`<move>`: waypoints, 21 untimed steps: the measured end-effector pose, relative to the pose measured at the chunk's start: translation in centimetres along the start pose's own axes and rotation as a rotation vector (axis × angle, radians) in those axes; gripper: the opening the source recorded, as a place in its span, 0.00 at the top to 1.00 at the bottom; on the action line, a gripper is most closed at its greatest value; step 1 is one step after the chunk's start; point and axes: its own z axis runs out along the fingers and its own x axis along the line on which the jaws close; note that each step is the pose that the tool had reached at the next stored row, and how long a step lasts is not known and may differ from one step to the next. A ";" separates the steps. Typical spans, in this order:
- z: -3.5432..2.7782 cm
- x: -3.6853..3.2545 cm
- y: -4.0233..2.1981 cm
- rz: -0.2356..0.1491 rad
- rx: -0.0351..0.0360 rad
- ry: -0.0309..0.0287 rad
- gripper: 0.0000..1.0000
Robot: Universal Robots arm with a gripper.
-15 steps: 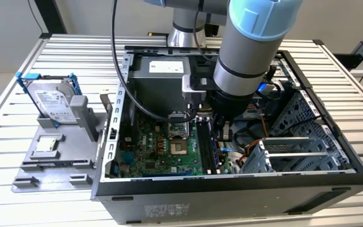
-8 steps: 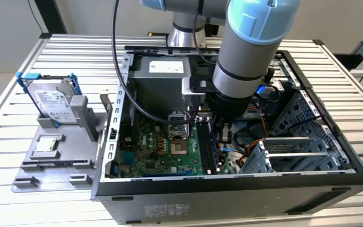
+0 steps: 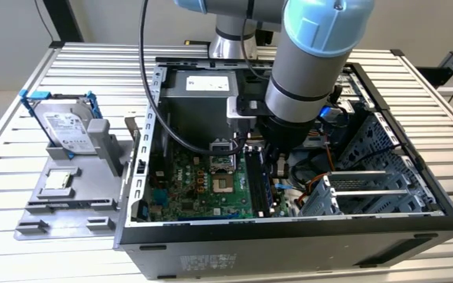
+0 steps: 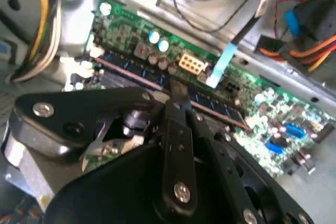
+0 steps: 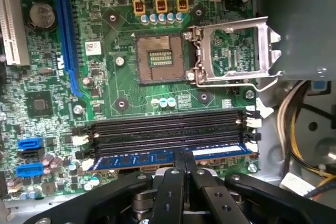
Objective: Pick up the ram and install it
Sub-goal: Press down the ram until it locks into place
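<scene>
One robot arm (image 3: 309,71) reaches down into an open computer case (image 3: 289,227) that lies on its side on a slatted metal table (image 3: 22,247). In the first wrist view, the gripper (image 5: 184,157) has its two black fingers (image 5: 173,182) pressed close together over the middle of the ram (image 5: 157,157), a long blue stick with dark chips and a white label. The ram lies along the memory slot closest to the gripper, parallel to the empty black memory slots (image 5: 168,129) just beside it on the socket side. Whether it is fully seated, I cannot tell. On the far side of those slots lie the open processor socket (image 5: 160,59) and its raised metal retention frame (image 5: 233,51).

In the second wrist view, the gripper (image 4: 177,95) meets the ram (image 4: 215,104) edge-on on the green motherboard (image 4: 273,108), with a pale blue ribbon (image 4: 220,66) and orange cables (image 4: 315,51) beyond.

In the exterior view, the gripper (image 3: 276,168) is deep in the case, at about 3 o'clock of the socket. Outside the case, toward 9 o'clock, a grey fixture (image 3: 73,200) carries a silver hard drive (image 3: 68,132) in a blue bracket and a small square processor chip (image 3: 58,180).
</scene>
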 end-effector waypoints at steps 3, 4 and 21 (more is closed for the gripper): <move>-1.39 -0.08 -0.02 0.000 0.0000 0.0005 1.00; -1.84 -0.11 -0.02 0.000 0.0000 0.0003 1.00; -6.16 -0.38 -0.08 0.000 -0.0004 0.0004 1.00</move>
